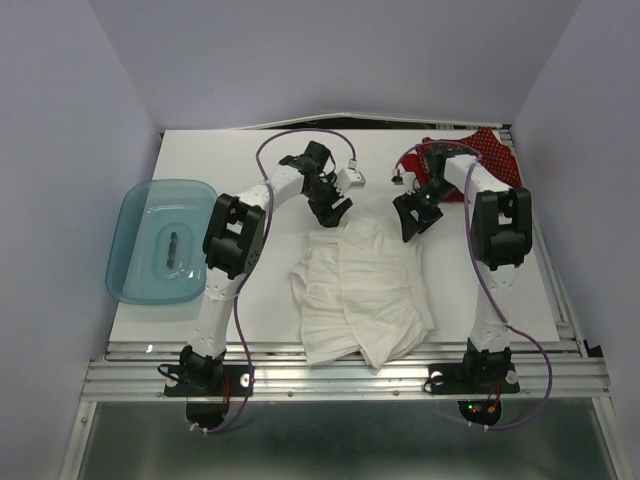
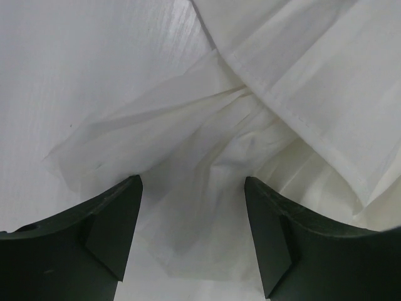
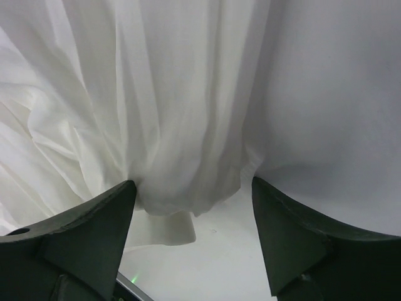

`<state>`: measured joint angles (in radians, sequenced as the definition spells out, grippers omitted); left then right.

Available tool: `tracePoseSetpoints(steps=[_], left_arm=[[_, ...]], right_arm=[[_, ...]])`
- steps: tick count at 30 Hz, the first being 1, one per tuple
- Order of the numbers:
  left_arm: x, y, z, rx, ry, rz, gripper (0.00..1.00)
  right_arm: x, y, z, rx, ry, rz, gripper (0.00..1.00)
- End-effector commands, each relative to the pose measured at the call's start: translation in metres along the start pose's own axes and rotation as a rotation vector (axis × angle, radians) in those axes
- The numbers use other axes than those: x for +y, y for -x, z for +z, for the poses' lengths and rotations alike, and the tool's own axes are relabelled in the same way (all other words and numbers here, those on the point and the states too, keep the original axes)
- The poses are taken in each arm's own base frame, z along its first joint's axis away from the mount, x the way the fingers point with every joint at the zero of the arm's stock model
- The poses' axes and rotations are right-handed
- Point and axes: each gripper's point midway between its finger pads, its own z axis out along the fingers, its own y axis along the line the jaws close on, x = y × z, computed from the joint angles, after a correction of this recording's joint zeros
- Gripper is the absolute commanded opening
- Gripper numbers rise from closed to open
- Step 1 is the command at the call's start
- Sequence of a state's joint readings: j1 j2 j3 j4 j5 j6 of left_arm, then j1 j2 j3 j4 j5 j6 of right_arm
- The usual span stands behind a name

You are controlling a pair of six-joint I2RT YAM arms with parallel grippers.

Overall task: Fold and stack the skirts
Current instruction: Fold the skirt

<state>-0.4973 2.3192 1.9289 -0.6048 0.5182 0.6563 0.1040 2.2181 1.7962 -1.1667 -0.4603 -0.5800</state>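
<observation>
Left claw (image 1: 332, 213) and right claw (image 1: 413, 224) hung open and empty over the white skirt (image 1: 360, 295); pinching only 1 layer could skew the fold.

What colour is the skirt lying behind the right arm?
The red skirt has small white dots, clearest in the top external view.

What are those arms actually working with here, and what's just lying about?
For the job:
white skirt, crumpled mid-table
left claw and right claw, both open over the white one

Just lying about:
red dotted skirt, far right corner
teal tub, at the table's left edge
</observation>
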Motion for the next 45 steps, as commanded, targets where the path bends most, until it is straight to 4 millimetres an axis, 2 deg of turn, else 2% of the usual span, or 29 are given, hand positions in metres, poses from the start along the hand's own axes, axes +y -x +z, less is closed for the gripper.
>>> tracePoseSetpoints(steps=[1, 3, 4, 6, 7, 9, 10, 11, 13, 14, 16, 17, 22, 27, 29, 30, 31, 32, 33, 34, 36, 37, 38, 39, 40, 41, 42, 44, 45], left_arm=[[-0.007, -0.007, -0.006, 0.037, -0.012, 0.061, 0.74], [-0.013, -0.023, -0.003, 0.071, -0.025, 0.056, 0.66], [-0.015, -0.028, -0.002, 0.084, -0.03, 0.06, 0.55], [-0.016, -0.037, -0.003, 0.111, -0.024, 0.062, 0.42], [-0.012, -0.038, -0.003, 0.111, -0.004, 0.066, 0.29], [-0.001, -0.037, -0.01, 0.116, 0.035, 0.056, 0.18], [0.008, -0.029, -0.015, 0.102, 0.054, 0.053, 0.07], [0.021, -0.027, -0.021, 0.092, 0.079, 0.032, 0.03], [0.037, -0.02, -0.032, 0.083, 0.112, 0.009, 0.0], [0.058, -0.008, -0.043, 0.055, 0.167, 0.003, 0.0], [0.078, 0.005, -0.057, 0.017, 0.221, -0.008, 0.0], [0.092, 0.02, -0.067, -0.02, 0.263, -0.004, 0.0], [0.127, 0.058, -0.106, -0.15, 0.396, -0.011, 0.0], [0.119, 0.085, -0.151, -0.241, 0.458, 0.022, 0.0], [0.106, 0.088, -0.169, -0.263, 0.469, 0.043, 0.0], [0.1, 0.089, -0.174, -0.273, 0.464, 0.056, 0.0], [0.097, 0.091, -0.179, -0.289, 0.475, 0.071, 0.0], [0.088, 0.083, -0.184, -0.278, 0.475, 0.078, 0.0], [0.084, 0.082, -0.187, -0.28, 0.478, 0.088, 0.0], [0.081, 0.08, -0.19, -0.279, 0.481, 0.094, 0.0], [0.07, 0.069, -0.194, -0.261, 0.478, 0.112, 0.0], [0.067, 0.067, -0.195, -0.258, 0.478, 0.119, 0.0], [0.059, 0.06, -0.196, -0.25, 0.471, 0.121, 0.0], [0.056, 0.056, -0.197, -0.243, 0.471, 0.134, 0.0], [0.052, 0.052, -0.197, -0.237, 0.467, 0.139, 0.0], [0.045, 0.045, -0.198, -0.23, 0.466, 0.144, 0.0], [0.042, 0.041, -0.198, -0.226, 0.463, 0.149, 0.0], [0.032, 0.028, -0.197, -0.211, 0.459, 0.166, 0.0], [0.028, 0.023, -0.196, -0.206, 0.455, 0.171, 0.0]], right_arm=[[0.013, -0.016, 0.007, 0.035, 0.07, -0.019, 0.77], [0.016, -0.02, 0.013, 0.045, 0.097, -0.018, 0.65], [0.016, -0.021, 0.014, 0.045, 0.105, -0.018, 0.58], [0.018, -0.019, 0.014, 0.035, 0.113, -0.024, 0.5], [0.02, -0.016, 0.012, 0.021, 0.119, -0.025, 0.47], [0.019, -0.005, 0.008, -0.012, 0.113, -0.032, 0.34], [0.019, 0.001, 0.007, -0.029, 0.12, -0.034, 0.24], [0.018, 0.01, 0.002, -0.054, 0.111, -0.033, 0.19], [0.017, 0.022, -0.003, -0.088, 0.102, -0.037, 0.08], [0.014, 0.03, -0.005, -0.113, 0.089, -0.033, 0.01], [0.011, 0.046, -0.013, -0.165, 0.063, -0.047, 0.01], [0.008, 0.057, -0.018, -0.203, 0.044, -0.049, 0.01], [-0.008, 0.109, -0.049, -0.367, -0.069, -0.085, 0.01], [-0.015, 0.144, -0.089, -0.492, -0.184, -0.172, 0.01], [-0.007, 0.152, -0.109, -0.548, -0.208, -0.215, 0.01], [-0.004, 0.15, -0.11, -0.55, -0.208, -0.234, 0.01], [0.008, 0.152, -0.12, -0.572, -0.21, -0.271, 0.01], [0.01, 0.152, -0.124, -0.581, -0.22, -0.299, 0.01], [0.013, 0.145, -0.114, -0.559, -0.211, -0.309, 0.01], [0.026, 0.144, -0.117, -0.564, -0.214, -0.342, 0.01], [0.034, 0.14, -0.112, -0.557, -0.223, -0.394, 0.01], [0.04, 0.129, -0.093, -0.517, -0.209, -0.404, 0.01], [0.048, 0.13, -0.1, -0.542, -0.235, -0.456, 0.01], [0.053, 0.128, -0.097, -0.54, -0.245, -0.481, 0.01], [0.053, 0.115, -0.081, -0.502, -0.247, -0.484, 0.01], [0.061, 0.119, -0.078, -0.513, -0.264, -0.534, 0.01], [0.068, 0.118, -0.083, -0.527, -0.283, -0.561, 0.01], [0.074, 0.11, -0.069, -0.508, -0.304, -0.606, 0.01], [0.08, 0.109, -0.072, -0.518, -0.318, -0.627, 0.01]])
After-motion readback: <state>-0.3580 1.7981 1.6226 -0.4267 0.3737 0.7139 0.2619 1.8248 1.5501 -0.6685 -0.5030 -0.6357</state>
